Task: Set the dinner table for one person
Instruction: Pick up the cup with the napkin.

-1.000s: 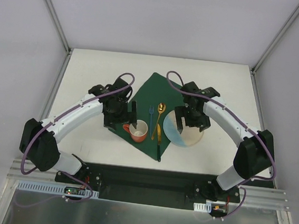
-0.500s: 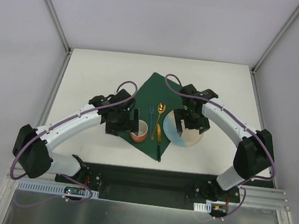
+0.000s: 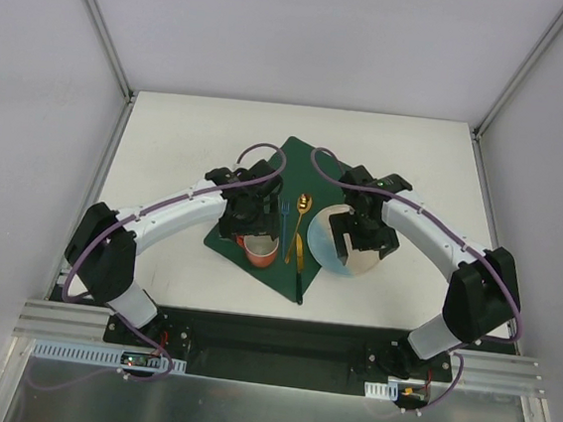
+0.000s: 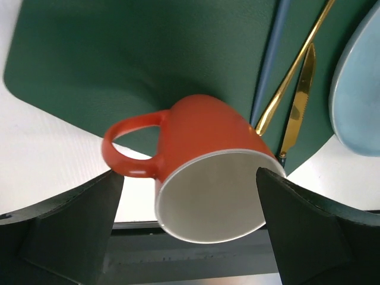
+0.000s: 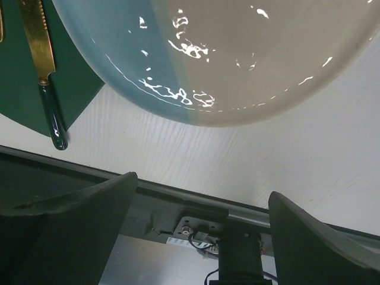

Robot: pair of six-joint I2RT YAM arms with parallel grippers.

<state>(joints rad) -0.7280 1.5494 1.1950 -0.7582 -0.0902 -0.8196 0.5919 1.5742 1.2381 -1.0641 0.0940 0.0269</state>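
Observation:
An orange mug with a white inside stands at the near left edge of the dark green placemat, on the white dinner table. My left gripper is open and straddles the mug; its handle points to the left finger. On the mat lie a blue fork, a gold spoon and a gold knife. A blue and cream plate lies partly on the mat's right edge. My right gripper hangs open over the plate's near rim, holding nothing.
The table's near edge, with a dark rail and a metal mount, lies just beyond the right gripper's fingers. The knife's dark green handle ends near the mat's corner. White walls enclose the table on three sides.
My left gripper has swung right from beside the mug to directly over it, and the mug now sits between its fingers. The right gripper has barely shifted over the plate.

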